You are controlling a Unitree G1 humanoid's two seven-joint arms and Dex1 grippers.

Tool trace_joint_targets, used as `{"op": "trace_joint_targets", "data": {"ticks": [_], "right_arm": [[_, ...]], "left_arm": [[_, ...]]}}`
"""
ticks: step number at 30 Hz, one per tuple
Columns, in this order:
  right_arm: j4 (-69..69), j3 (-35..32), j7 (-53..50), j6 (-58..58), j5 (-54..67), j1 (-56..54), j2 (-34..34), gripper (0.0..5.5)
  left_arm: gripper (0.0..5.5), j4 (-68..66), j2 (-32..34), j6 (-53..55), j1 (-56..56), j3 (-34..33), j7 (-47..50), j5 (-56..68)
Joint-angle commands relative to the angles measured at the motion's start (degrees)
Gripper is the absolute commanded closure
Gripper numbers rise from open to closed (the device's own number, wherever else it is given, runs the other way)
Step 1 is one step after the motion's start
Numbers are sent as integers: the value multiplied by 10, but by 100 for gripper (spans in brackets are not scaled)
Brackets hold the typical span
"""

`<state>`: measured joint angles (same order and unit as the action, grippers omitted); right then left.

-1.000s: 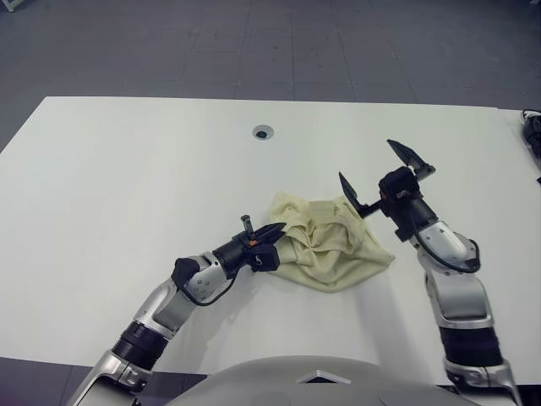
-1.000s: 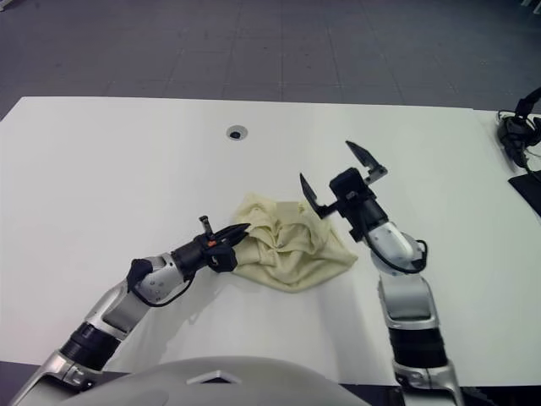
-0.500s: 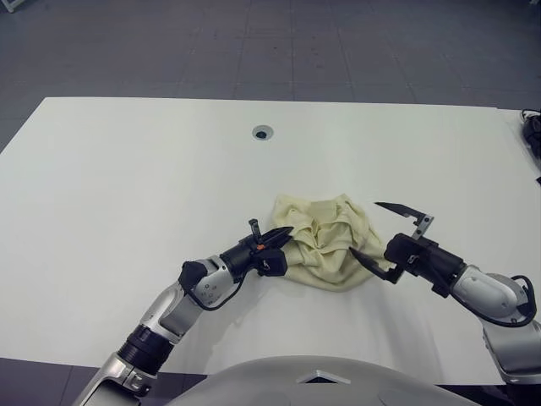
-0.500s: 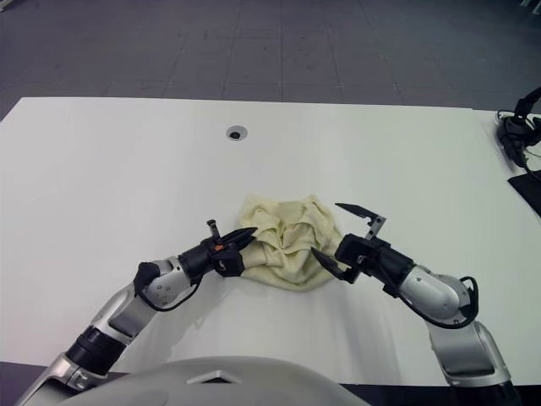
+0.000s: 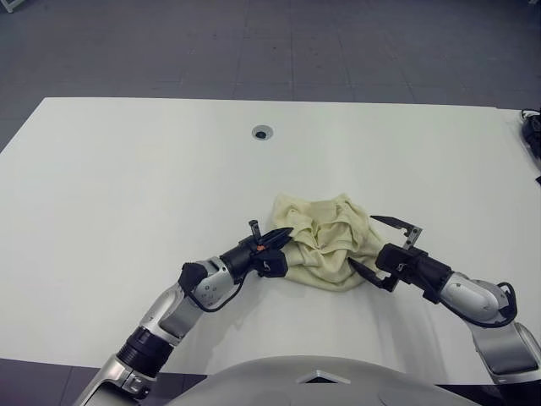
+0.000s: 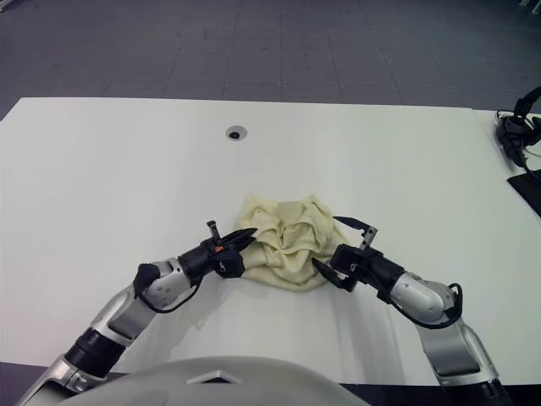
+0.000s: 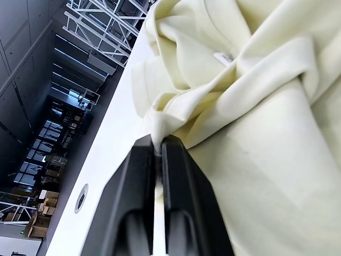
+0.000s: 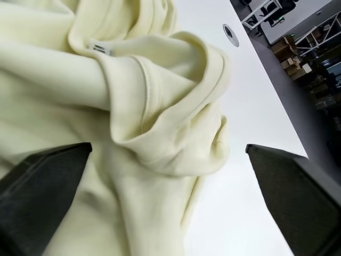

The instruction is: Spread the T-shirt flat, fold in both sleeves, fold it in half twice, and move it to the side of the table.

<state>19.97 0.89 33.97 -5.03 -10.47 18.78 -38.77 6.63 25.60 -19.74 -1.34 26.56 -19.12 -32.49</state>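
We see the T-shirt (image 5: 325,241) crumpled in a pale yellow heap on the near half of the table (image 5: 127,186). The left gripper (image 5: 285,233) is pressed together, pinching a fold at the heap's left edge. The right gripper (image 5: 362,241) is spread wide, one finger either side of the heap's right edge. A small white tag (image 8: 97,48) shows among the folds, but we cannot read its print. A grommet (image 5: 263,132) sits well beyond the shirt.

A round grommet (image 5: 263,132) (dark-centred), grey floor (image 5: 338,42), black cables (image 6: 517,127).
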Motion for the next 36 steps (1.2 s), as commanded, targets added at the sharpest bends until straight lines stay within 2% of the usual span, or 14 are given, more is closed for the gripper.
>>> {"op": "trace_joint_targets", "data": {"ticks": [1,26,36], "right_arm": [[-13,4,-9,2,-4,-18,8,10],[2,-20,-16,-16,3,-23,5,10],[-16,-10,-15,-29,-3,-25,4,154]], "left_arm": [[550,-7,10,15,-17,3,-6,-16],[550,-28,9,9,-2,9,-2,-31],[550,-37,10,6,3,14,1,-31]]}}
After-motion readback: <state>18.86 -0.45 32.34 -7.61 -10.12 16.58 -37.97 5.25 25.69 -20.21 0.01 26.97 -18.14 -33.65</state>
